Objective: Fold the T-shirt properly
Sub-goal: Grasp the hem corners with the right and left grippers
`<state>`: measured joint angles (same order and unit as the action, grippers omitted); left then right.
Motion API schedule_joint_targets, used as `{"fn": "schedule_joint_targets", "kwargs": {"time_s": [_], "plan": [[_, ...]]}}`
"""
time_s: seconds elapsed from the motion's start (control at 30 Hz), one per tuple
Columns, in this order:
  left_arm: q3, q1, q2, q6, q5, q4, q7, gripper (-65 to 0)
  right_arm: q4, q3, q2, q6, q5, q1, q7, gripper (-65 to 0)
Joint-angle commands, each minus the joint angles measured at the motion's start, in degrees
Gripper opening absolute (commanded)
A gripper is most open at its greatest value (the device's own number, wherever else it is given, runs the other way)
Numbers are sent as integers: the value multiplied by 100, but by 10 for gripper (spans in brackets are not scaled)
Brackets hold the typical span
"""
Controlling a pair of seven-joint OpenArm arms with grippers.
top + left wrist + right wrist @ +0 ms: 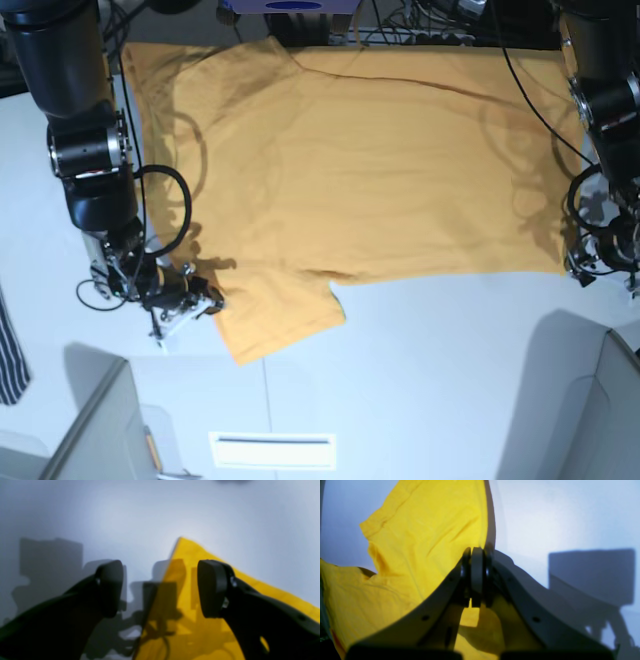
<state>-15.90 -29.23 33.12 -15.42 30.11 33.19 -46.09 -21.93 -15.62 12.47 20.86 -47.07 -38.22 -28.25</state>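
Right claw (pixel 477 580) pinches the T-shirt (pixel 370 170) sleeve (left claw (pixel 160 588) gapes wide over its corner).

The left gripper (pixel 160 588) is spread wide, its two dark fingers (pixel 111 587) reaching in from the near corners with nothing between them. Beneath the gap lies a pointed corner of the shirt (pixel 197 615), spreading from its far tip toward the near right. Its left edge runs under the gap, so the right finger hangs over cloth and the left over the pale table (pixel 140 515). The gripper's shadow falls on both.
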Motion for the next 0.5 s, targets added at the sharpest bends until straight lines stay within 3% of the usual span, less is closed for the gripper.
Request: {"fn": "schedule_joint_targets", "kwargs": {"time_s": [0.0,0.2,0.47], "plan": [[135,-228,191,-45,27,-238,226,-204,9,-25,50,-113,201,-77,-221,-650],[953,-562,217,-54,44,-1002,929,-204,0,-25,67,-113,201,-77,-221,-650],[1058,-527,50,-54,71,-985,965,-204,0,-25,59,-113,201,-77,-221,-650]]}}
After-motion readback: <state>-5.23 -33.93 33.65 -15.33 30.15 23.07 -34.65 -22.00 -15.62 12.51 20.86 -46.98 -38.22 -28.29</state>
